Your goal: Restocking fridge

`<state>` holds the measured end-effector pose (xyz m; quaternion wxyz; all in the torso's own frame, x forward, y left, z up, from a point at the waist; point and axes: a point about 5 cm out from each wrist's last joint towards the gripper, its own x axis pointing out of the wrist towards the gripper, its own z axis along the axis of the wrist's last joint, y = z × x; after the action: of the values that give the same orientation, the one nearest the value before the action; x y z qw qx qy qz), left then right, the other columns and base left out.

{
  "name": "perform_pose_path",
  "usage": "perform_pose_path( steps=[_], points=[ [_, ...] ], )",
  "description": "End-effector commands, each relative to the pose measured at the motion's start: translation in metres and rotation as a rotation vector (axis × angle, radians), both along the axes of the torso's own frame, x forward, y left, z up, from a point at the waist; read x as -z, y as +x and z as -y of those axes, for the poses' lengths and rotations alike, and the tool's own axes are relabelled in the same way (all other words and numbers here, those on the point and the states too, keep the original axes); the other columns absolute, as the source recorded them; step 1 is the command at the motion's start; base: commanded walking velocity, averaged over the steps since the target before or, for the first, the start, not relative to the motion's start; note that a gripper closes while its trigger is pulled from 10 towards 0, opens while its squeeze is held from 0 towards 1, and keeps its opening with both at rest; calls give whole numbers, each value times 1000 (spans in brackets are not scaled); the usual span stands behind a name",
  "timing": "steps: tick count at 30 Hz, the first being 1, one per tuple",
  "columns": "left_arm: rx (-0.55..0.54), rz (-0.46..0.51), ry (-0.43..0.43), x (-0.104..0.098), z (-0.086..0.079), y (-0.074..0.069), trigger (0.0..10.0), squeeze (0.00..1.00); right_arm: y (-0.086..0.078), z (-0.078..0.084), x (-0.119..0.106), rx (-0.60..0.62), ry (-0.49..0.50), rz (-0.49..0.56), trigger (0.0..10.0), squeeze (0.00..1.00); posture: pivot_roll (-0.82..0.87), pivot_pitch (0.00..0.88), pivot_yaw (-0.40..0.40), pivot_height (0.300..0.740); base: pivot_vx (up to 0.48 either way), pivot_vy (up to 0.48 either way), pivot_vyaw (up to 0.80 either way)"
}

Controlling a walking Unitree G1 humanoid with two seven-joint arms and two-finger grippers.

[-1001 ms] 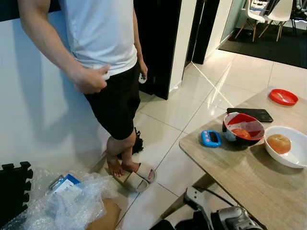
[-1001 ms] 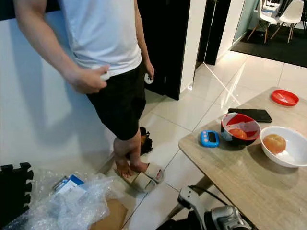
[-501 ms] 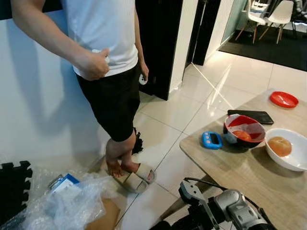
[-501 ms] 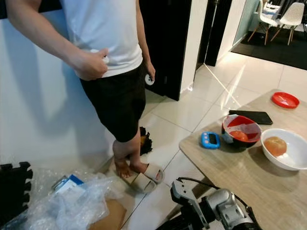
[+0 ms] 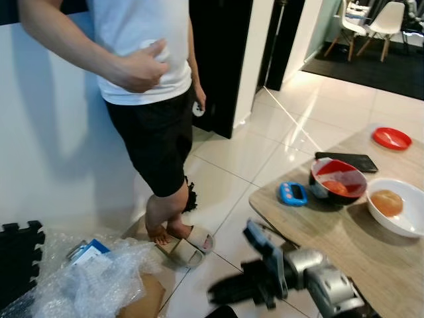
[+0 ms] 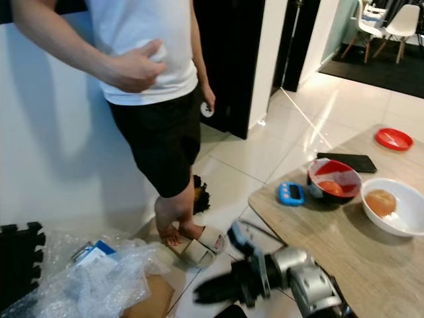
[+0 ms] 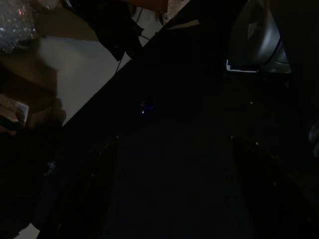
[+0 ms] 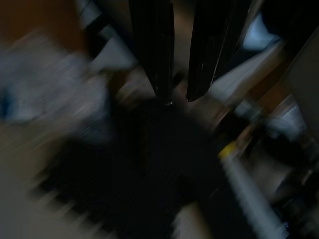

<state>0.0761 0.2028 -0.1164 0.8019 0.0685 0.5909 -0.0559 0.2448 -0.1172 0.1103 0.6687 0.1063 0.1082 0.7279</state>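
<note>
Person (image 5: 142,86) in white shirt and black shorts, standing on tiled floor (image 5: 232,159) by a white wall. Wooden table (image 5: 358,245) at right, carrying white bowl (image 5: 397,205) with a round orange food, red-and-black bowl (image 5: 338,180), phone (image 5: 346,160), blue timer (image 5: 291,193). Bubble wrap (image 5: 93,281) on the floor. Right end effector (image 5: 228,291) (blurred) beside the table's near edge, fingers (image 8: 152,45) nearly closed, a narrow gap between, gripping nothing.

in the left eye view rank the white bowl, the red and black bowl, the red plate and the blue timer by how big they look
1. white bowl (cut off by the frame edge)
2. red and black bowl, close to it
3. red plate, farther away, so unsure
4. blue timer
</note>
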Motion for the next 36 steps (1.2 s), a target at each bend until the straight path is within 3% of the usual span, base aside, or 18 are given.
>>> perform_pose_path(
  steps=[1, 3, 7, 8, 12, 18, 27, 36],
  points=[
    [-3, 3, -5, 0, 1, 0, 10000, 0, 3, 2, -6, 43, 32, 8, 10000, 0, -3, 0, -31, 740, 0, 0, 0],
    [-6, 4, -6, 0, 1, 0, 10000, 0, 27, 1, -27, 236, 115, 44, 10000, 0, -3, 0, -34, 740, 0, 0, 0],
    [-7, 5, -6, 0, 1, 1, 10000, 0, 34, 1, -33, 294, 141, 57, 10000, 0, -3, 0, -34, 740, 0, 0, 0],
    [-9, 5, -7, 0, 1, 1, 10000, 0, 47, 1, -50, 407, 213, 69, 10000, 0, -2, 0, -33, 740, 0, 0, 0],
    [-9, 4, -8, 0, 1, 0, 10000, 0, 58, 2, -64, 501, 245, 83, 10000, 0, -7, 0, -30, 740, 0, 0, 0],
    [-8, 2, -12, 0, 2, 0, 10000, 0, 81, 17, -84, 712, 230, 153, 10000, 0, -9, 0, -28, 740, 0, 0, -490],
    [-11, 2, -12, 0, 3, 0, 10000, 0, 89, 25, -95, 789, 228, 174, 10000, 0, -6, 0, -30, 740, 0, 0, -732],
    [-11, 2, -14, 1, 4, 0, 10000, 0, 92, 20, -106, 802, 146, 296, 10000, 0, -11, 0, -34, 740, 0, 0, -733]
  ],
)
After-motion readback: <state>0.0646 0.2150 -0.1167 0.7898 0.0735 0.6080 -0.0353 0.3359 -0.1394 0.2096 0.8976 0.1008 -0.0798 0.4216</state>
